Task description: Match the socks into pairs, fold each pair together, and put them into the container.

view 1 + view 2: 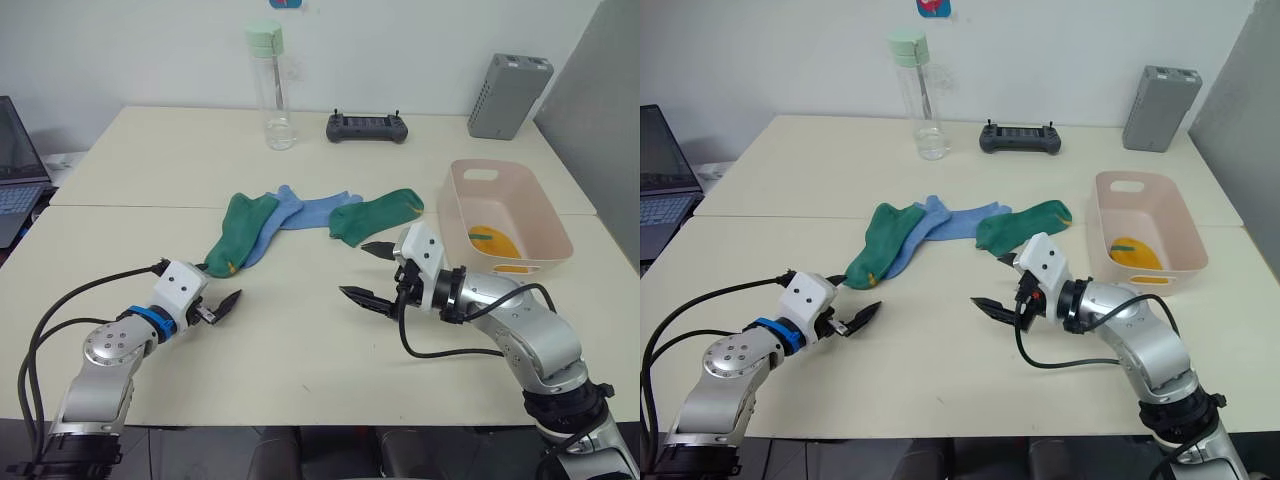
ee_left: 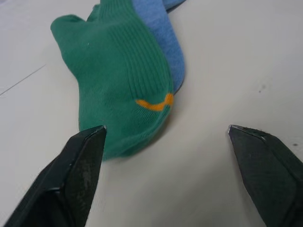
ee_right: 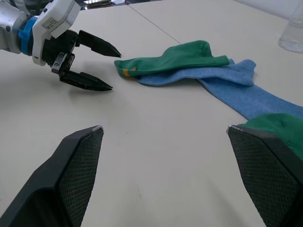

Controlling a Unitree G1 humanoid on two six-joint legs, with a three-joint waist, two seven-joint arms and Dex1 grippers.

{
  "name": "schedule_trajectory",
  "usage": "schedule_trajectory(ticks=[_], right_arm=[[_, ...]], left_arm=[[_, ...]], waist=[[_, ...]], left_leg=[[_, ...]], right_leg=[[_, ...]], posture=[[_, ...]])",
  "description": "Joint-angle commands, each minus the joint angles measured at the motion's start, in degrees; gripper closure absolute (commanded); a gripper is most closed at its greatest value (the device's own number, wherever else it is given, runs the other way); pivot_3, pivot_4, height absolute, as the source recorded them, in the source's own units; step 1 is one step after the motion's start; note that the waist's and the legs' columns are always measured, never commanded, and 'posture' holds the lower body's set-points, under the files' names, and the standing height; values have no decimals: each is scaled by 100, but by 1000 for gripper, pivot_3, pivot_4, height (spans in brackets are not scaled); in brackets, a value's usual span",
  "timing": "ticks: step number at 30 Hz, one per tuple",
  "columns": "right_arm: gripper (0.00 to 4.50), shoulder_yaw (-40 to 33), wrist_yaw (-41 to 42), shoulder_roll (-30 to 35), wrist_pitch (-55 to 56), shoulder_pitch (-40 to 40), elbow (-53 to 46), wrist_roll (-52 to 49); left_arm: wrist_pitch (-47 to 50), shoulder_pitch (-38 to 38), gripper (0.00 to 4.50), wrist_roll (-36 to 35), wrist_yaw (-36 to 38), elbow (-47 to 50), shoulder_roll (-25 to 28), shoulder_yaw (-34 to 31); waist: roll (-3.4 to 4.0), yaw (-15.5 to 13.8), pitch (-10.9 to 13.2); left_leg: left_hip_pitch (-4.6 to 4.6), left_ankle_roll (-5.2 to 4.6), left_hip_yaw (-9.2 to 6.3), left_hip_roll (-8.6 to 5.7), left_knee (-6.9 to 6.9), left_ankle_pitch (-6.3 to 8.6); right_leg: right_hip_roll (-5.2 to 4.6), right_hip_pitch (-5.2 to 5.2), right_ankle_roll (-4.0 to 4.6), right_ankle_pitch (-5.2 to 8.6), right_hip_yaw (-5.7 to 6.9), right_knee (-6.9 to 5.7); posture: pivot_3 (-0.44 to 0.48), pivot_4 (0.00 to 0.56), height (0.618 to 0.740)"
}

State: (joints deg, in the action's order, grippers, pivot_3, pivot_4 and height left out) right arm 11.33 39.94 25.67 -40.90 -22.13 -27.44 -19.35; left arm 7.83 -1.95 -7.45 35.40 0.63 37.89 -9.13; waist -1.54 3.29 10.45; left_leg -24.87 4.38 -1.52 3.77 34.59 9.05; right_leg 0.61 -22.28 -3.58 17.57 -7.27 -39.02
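While empty, both end effectors (image 1: pixel 212 288) (image 1: pixel 365 271) agape.

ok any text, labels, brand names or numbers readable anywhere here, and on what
None can be read.
Sticker on the wall: red and blue, cut off by the frame edge, no letters legible.
Black controller: any markings too small to read.
Grey box: no label visible.
Bottle, socks, container: no print visible.

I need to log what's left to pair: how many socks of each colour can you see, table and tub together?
Dark green socks: 2
Light blue socks: 2, overlapping
Mustard-yellow socks: a folded bundle in the pink tub, count cannot be told
Total clearly seen: 4, plus the yellow bundle.
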Motion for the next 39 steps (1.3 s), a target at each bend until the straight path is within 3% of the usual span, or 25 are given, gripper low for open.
schedule_trajectory(ticks=[1,10,18,23,30,39], right_arm=[[0,-83,37,88,33,-7,-302,-127],[0,-56,25,106,55,-56,-248,-178],[0,-89,-21,124,7,-23,-347,-236],[0,-149,-66,113,-67,-19,-424,-350],[0,-233,17,189,12,-29,-259,-346],[0,-292,97,256,95,-83,-136,-332]], left_arm=[[-172,-154,1518,99,-155,-98,22,-130],[-340,-559,4441,218,-58,-607,-14,80],[-511,-662,4476,91,66,-651,39,-9],[-174,-438,4476,-654,577,144,78,-249],[970,-359,4476,-1590,1105,1309,312,-227],[2068,-384,4476,-2059,1447,2482,508,399]], waist=[[0,-1,0],[-1,-2,-1],[-1,-2,-1],[-2,-1,-1],[-2,-4,-1],[-3,4,0]], left_leg=[[0,0,0,0,0,0],[0,0,0,-1,0,0],[0,0,0,-1,-3,0],[-1,0,0,0,-4,0],[0,0,-1,1,-4,0],[0,0,0,0,-2,0]], right_leg=[[0,0,0,0,-1,0],[0,0,-12,-7,0,0],[0,0,-12,-7,1,0],[0,0,-12,-7,2,-1],[0,0,2,2,2,-1],[0,1,-6,-3,0,0]], posture=[[0,150,740],[0,150,740],[0,150,740],[0,150,740],[0,150,740],[0,150,740]])
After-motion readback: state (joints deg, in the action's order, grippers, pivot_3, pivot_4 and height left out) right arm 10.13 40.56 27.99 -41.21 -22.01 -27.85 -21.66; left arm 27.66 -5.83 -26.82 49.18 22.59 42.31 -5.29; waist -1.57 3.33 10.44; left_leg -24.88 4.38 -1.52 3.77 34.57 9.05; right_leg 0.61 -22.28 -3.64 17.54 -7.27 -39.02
